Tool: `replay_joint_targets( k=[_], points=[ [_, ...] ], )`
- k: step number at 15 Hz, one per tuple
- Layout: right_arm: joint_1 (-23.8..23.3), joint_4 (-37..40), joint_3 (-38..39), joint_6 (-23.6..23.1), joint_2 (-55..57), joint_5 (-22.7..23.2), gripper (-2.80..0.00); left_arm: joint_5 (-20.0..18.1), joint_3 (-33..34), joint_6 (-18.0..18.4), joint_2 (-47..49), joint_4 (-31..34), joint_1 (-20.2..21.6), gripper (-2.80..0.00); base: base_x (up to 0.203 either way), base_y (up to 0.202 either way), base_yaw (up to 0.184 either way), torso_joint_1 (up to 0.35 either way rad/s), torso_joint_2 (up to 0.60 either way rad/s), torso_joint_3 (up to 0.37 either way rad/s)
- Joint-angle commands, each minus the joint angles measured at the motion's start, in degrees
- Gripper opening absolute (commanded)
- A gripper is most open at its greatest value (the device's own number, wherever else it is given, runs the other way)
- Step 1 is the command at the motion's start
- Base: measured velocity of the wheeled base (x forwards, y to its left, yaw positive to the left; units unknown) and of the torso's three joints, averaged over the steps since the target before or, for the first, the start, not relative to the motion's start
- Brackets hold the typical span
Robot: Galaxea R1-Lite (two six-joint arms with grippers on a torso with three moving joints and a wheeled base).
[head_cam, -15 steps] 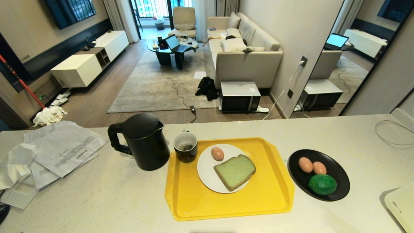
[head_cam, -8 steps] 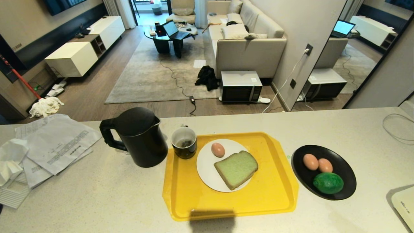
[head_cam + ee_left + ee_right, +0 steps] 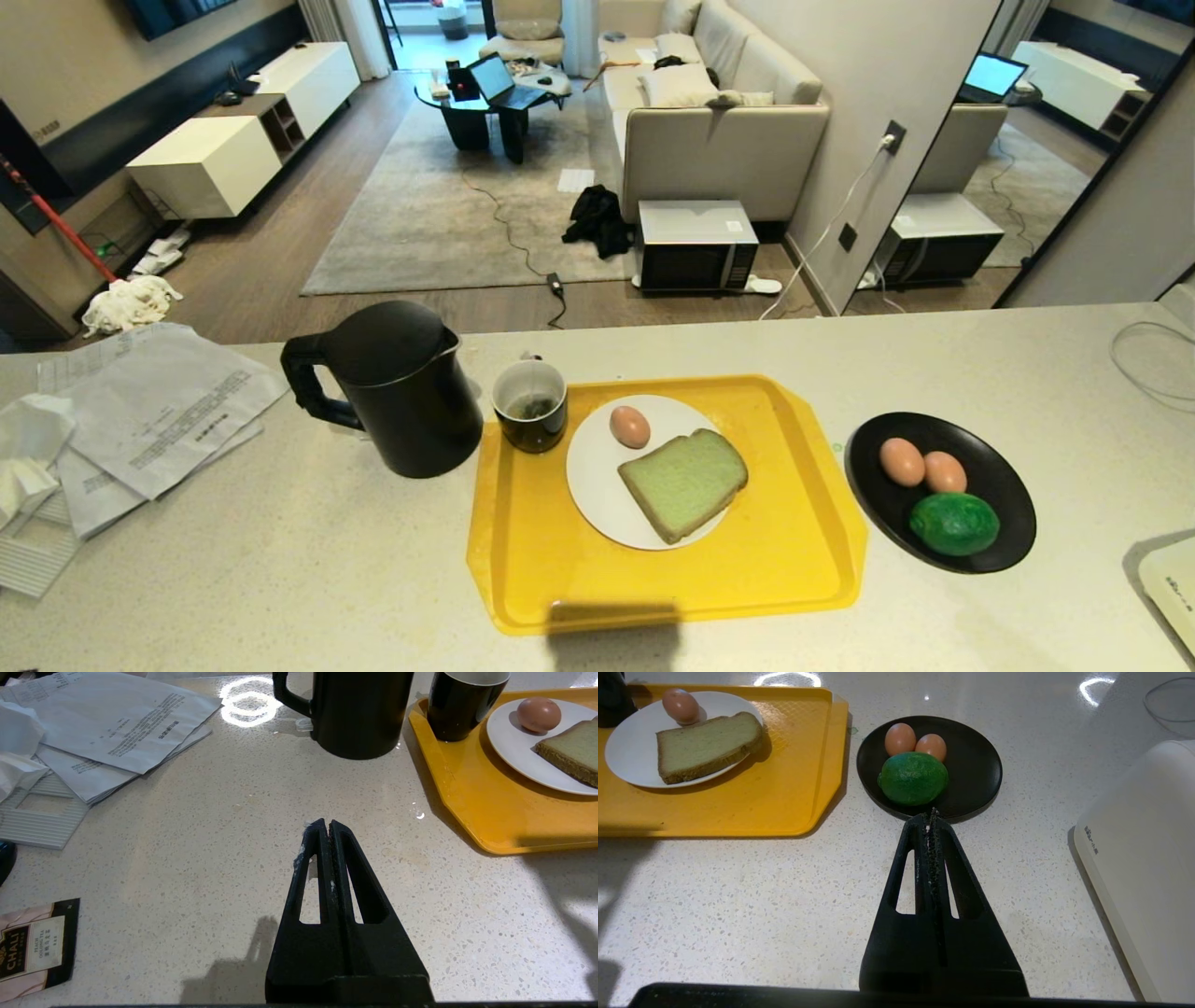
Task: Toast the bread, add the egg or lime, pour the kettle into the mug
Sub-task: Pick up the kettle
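Ahead of the left gripper, whose fingers are pressed together, the kettle is found nearer; the lime lies just beyond the right gripper, likewise closed.

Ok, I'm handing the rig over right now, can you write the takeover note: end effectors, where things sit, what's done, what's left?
Left end effector: shut, empty, over bare counter near the kettle.
Right end effector: shut, empty, just short of the black dish.
Yellow tray holds the mug, something dark inside, and a white plate with the bread and one egg.
Black dish holds two eggs and the lime.
Done: bread and egg plated.
Left: cannot tell whether the mug has water, so check it and pour if needed.
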State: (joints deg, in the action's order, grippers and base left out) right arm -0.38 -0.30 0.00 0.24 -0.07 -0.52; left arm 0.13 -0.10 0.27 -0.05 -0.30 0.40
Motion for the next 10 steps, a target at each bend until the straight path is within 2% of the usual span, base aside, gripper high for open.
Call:
replay_joint_targets(
  k=[1,10],
  points=[
    [0.0,0.0,0.0,0.0,0.1,0.0,-2.80,0.0,0.0,0.0,0.0,0.0,0.0,-2.80,0.000,0.000,0.000,-0.089,0.16,0.082],
    [0.0,0.0,0.0,0.0,0.1,0.0,-2.80,0.0,0.0,-0.2,0.0,0.0,0.0,-2.80,0.000,0.000,0.000,-0.102,0.20,0.099]
  ],
)
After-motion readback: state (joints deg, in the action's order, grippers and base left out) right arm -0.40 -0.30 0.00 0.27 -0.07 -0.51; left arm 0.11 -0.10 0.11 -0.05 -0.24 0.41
